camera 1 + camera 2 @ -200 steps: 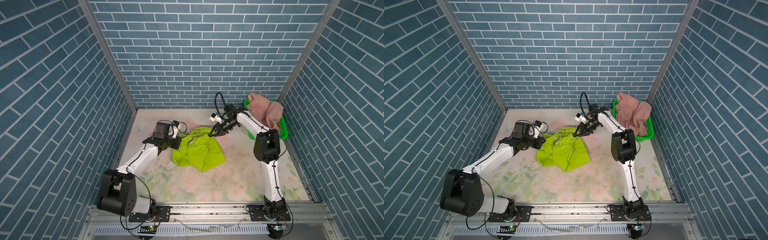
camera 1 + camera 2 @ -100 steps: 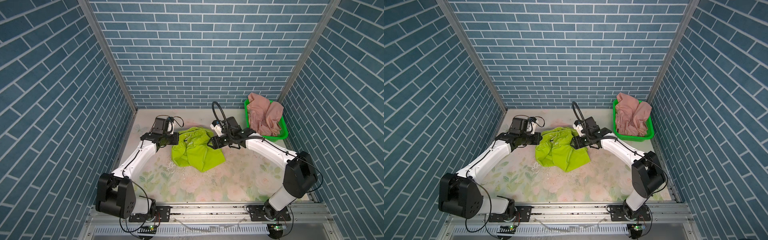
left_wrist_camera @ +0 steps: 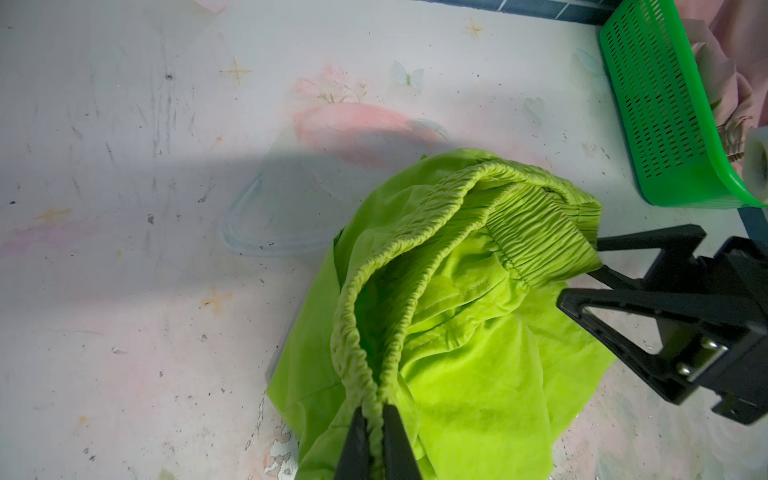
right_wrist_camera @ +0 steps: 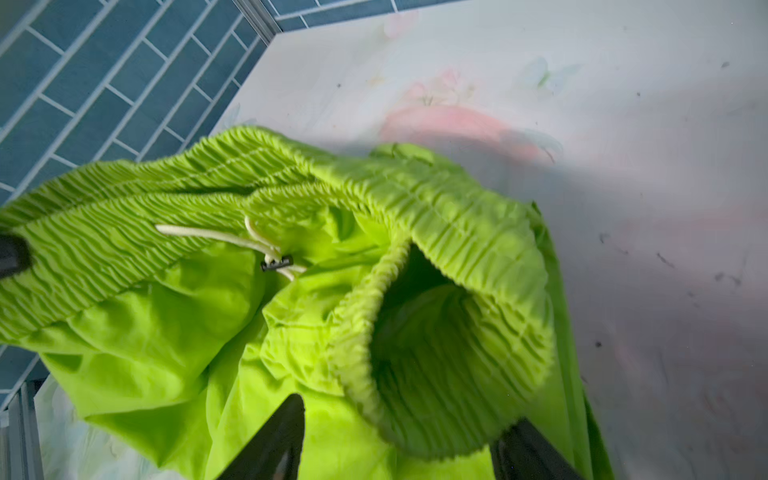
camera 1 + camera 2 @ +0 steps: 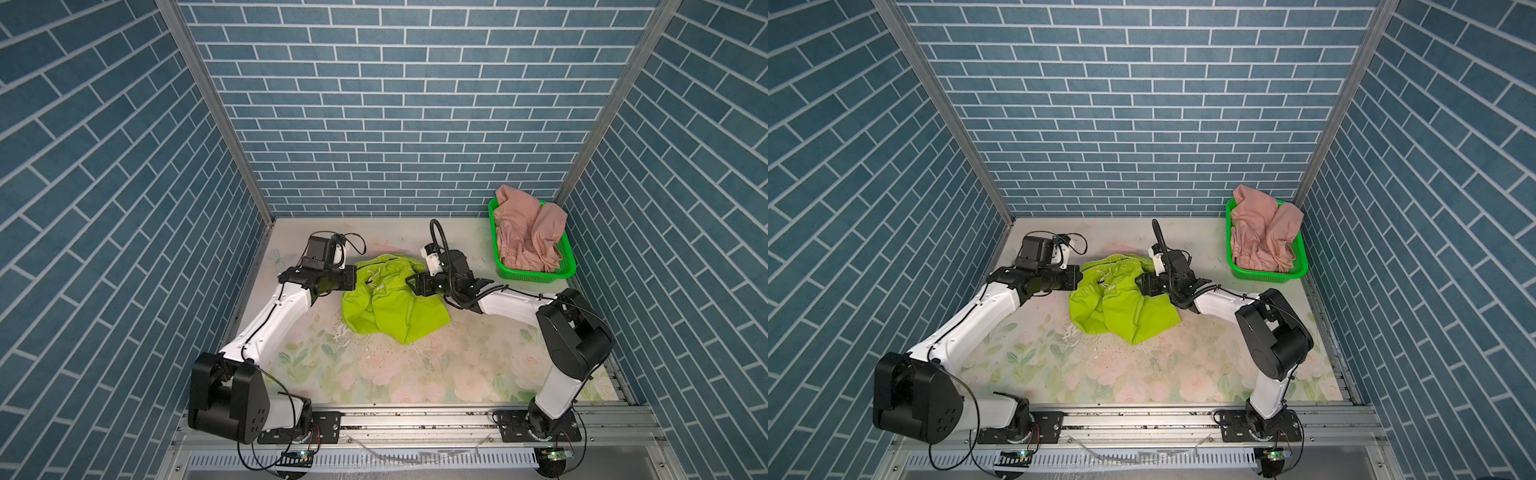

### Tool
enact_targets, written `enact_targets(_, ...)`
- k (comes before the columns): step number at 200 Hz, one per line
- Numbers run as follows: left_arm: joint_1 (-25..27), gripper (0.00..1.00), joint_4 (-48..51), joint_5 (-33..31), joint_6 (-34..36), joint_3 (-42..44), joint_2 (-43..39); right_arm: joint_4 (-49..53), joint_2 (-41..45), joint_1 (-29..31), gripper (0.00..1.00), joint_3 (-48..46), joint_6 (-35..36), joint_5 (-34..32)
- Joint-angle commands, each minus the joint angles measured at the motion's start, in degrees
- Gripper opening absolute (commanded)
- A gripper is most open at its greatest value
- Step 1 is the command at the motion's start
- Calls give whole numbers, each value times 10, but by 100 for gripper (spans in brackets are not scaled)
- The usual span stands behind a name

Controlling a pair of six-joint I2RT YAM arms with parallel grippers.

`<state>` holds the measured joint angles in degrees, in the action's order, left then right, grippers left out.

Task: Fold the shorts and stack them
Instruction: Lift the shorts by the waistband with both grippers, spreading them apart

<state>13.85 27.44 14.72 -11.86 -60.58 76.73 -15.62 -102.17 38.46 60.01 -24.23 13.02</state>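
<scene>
Right wrist, not left: shorts [image 4: 166, 353] drawstring [image 4: 208, 237]

Crumpled lime-green shorts [image 5: 394, 302] on table [image 5: 419, 368]

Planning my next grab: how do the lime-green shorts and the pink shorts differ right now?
Place: the lime-green shorts are on the table; the pink shorts sit heaped in the green basket. Handling: the left gripper is shut on the lime-green waistband, with the right gripper open beside it; the pink shorts are untouched. Shared: both are crumpled, neither folded.
</scene>
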Motion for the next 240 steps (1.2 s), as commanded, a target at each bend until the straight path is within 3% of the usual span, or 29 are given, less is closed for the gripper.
enact_targets(1,-2,0,14,-12,1,5,-19,-66,-31,0,69,32,-18,-5)
enact_targets(15,-2,0,19,-14,5,3,-22,-65,-46,-1,66,48,-26,-10)
enact_targets(36,-2,0,18,-18,8,5,-28,-25,-60,-1,52,79,-15,-11)
enact_targets(46,-2,0,17,-19,9,4,-30,-4,-62,-1,40,90,-5,-17)
enact_targets(69,-2,0,16,-16,10,-4,-30,29,-63,-6,0,107,12,-18)
enact_targets(110,-2,0,19,-21,11,-15,-36,76,-21,-24,0,111,42,-6)
enact_targets(152,-2,0,72,-52,24,-69,-26,262,41,-25,0,171,144,-11)
enact_targets(197,-2,0,217,-107,71,-247,-21,489,129,-26,0,309,254,-132)
enact_targets(240,-2,0,298,-38,112,-422,-28,626,199,-21,0,429,324,-141)
